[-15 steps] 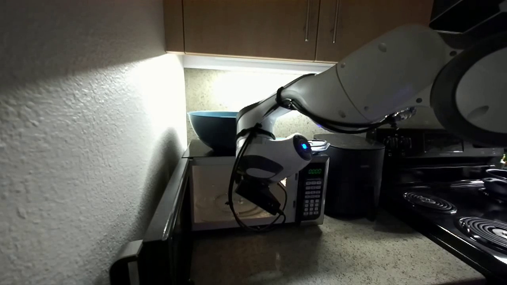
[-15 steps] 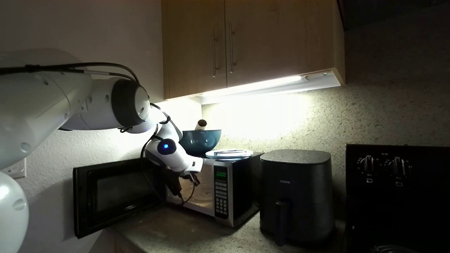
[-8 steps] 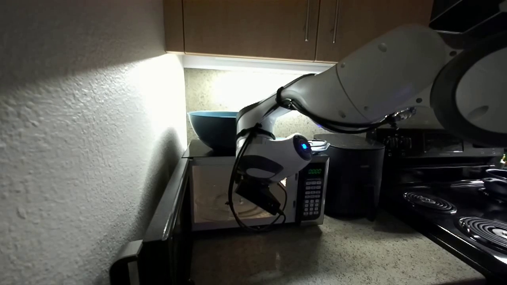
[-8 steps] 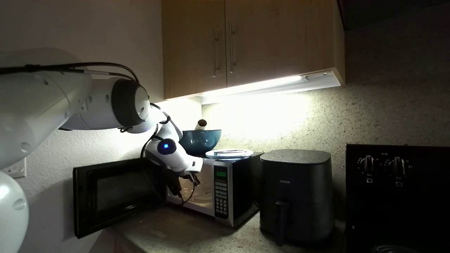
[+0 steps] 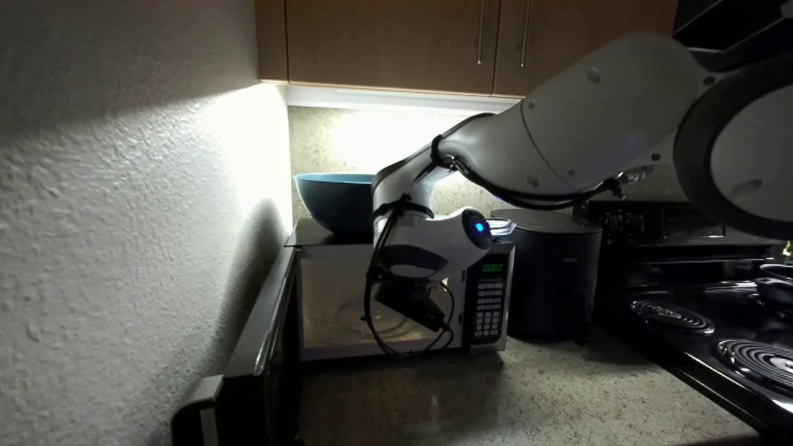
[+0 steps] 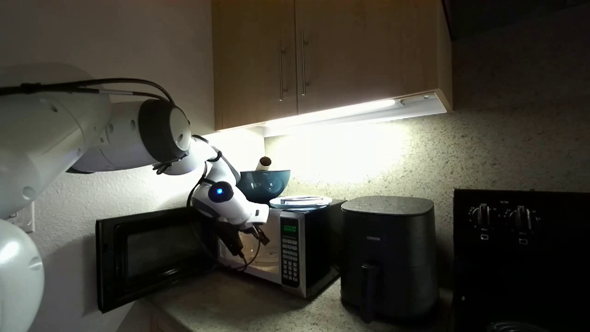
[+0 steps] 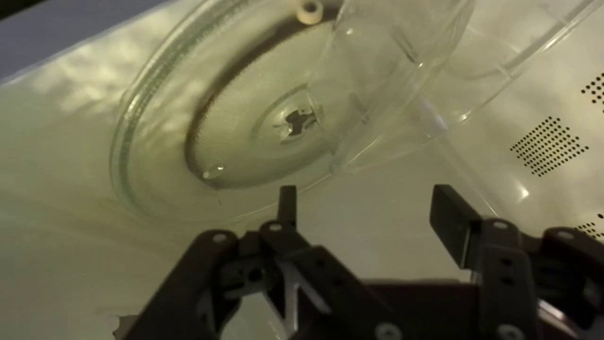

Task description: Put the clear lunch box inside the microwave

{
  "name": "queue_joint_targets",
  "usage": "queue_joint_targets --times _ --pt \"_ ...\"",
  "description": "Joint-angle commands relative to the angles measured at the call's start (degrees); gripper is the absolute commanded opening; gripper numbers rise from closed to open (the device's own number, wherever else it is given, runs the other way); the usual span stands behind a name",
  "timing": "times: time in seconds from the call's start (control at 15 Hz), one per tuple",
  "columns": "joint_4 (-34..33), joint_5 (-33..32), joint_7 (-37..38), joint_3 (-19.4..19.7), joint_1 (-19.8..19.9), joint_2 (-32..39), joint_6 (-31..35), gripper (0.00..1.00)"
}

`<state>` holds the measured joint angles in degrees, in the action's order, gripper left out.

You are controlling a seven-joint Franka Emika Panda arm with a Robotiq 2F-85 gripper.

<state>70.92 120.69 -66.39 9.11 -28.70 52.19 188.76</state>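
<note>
The clear lunch box (image 7: 401, 115) lay inside the microwave (image 6: 313, 249), over part of its glass turntable (image 7: 134, 115); whether it sat flat or tilted could not be told. The pincer (image 7: 365, 210), pointed into the microwave, had its fingers spread well apart and gripped nothing. The microwave's door (image 6: 156, 251) was wide open. On top of the microwave stood a blue bowl (image 6: 265, 183), with a pale tube (image 6: 263, 166) showing above its rim, and, nearer the button panel (image 6: 290, 258), a round dish (image 6: 300, 203). A black appliance (image 6: 387, 258) stood on the surface (image 5: 557, 384) beside the microwave's panel end, and past it, farther from the microwave, was a black stove (image 6: 521, 263).
</note>
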Motion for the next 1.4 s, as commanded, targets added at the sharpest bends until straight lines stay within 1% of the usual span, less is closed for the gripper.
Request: queue_joint_targets --times 0.0,0.07,0.2,0.33,0.53,0.67,0.8,1.07,1.27,1.33 --pt "0.3 0.6 -0.1 1.2 -0.8 0.0 -0.2 0.81" --pt "0.5 0.9 -0.1 2.3 -1.5 0.0 -0.3 0.87" --pt "0.6 1.0 -0.1 3.0 -2.3 0.0 -0.3 1.00" --pt "4.7 -0.5 -0.5 -0.2 -0.7 -2.0 1.4 1.00" --pt "8.2 -1.0 -1.0 -4.6 1.9 -3.3 3.9 1.00" --pt "8.7 -0.5 -1.4 -5.9 2.8 -3.2 5.4 1.00" --pt "9.0 -0.1 -1.4 -5.9 2.9 -3.4 6.5 1.00" --pt "9.8 0.5 -0.6 -2.6 0.6 -5.0 6.2 1.00" --pt "13.8 1.8 -0.4 -0.6 -1.1 -9.3 4.1 1.00" --pt "12.9 1.4 -0.2 1.7 -2.7 -9.1 3.4 1.00"
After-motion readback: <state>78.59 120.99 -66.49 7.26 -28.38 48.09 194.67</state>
